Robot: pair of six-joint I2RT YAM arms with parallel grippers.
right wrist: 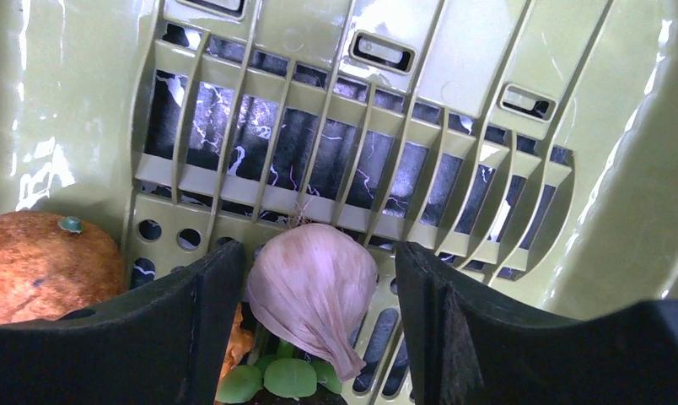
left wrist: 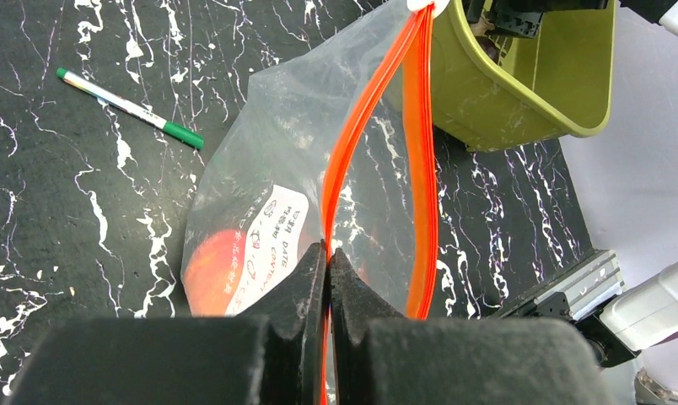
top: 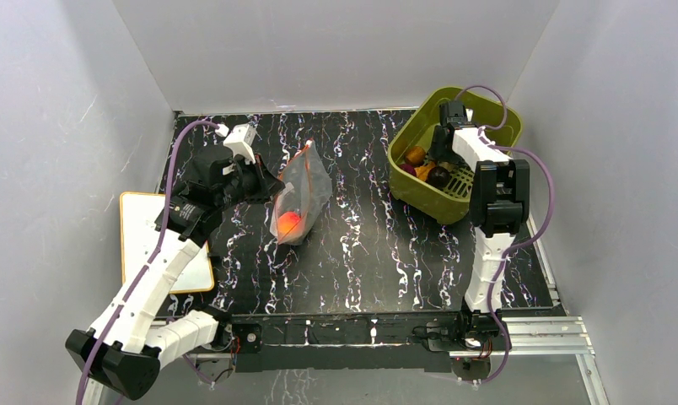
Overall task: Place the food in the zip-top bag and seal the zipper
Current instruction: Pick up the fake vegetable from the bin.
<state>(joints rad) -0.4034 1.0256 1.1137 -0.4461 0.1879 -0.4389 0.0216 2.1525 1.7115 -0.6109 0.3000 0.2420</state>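
Observation:
The zip-top bag (top: 306, 190) stands on the black marbled table with an orange-pink peach (top: 288, 223) at its bottom. My left gripper (left wrist: 328, 253) is shut on one side of the red-orange zipper (left wrist: 420, 169) and holds the mouth up and parted. Through the clear bag (left wrist: 260, 152) the peach (left wrist: 207, 270) shows beside a white label. My right gripper (right wrist: 314, 249) is down inside the olive-green basket (top: 420, 196), open, its fingers on either side of a beige garlic bulb (right wrist: 312, 278). A gap shows between bulb and right finger. More food lies there: an orange (right wrist: 40, 266) and a green-leafed piece (right wrist: 277, 378).
A white pen with a green cap (left wrist: 129, 107) lies on the table left of the bag. A white board (top: 142, 240) sits off the table's left edge. The basket (left wrist: 521, 93) stands at the back right corner, close to the bag's mouth. Grey walls enclose three sides.

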